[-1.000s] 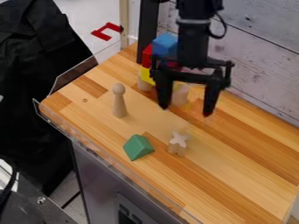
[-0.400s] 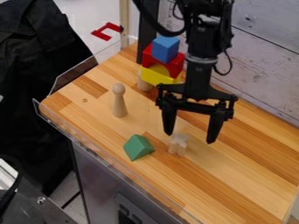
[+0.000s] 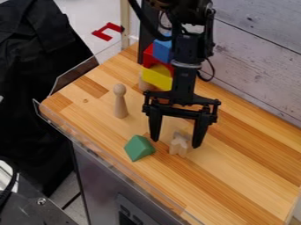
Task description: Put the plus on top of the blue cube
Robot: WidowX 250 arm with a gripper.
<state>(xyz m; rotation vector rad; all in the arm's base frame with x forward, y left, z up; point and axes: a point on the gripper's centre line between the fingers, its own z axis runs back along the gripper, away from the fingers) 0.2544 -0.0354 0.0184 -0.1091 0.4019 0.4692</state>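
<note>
My gripper (image 3: 176, 143) hangs over the middle of the table, its two fingers spread apart, one to each side of the wooden plus. The plus (image 3: 178, 146) stands upright on the wood, its top close to the fingertips, with nothing gripped. Behind the arm, at the back of the table, the blue cube (image 3: 163, 48) tops a stack of a red block (image 3: 150, 58) and a yellow block (image 3: 156, 77). The arm hides the right side of this stack.
A green block (image 3: 138, 148) lies just left of the plus. A wooden peg figure (image 3: 120, 102) stands farther back on the left. A clear guard (image 3: 97, 147) edges the table (image 3: 247, 184), and a plank wall rises behind.
The gripper has come forward and down from beside the stack, then shifted left, so its fingers now straddle the plus. The blocks have not moved.
</note>
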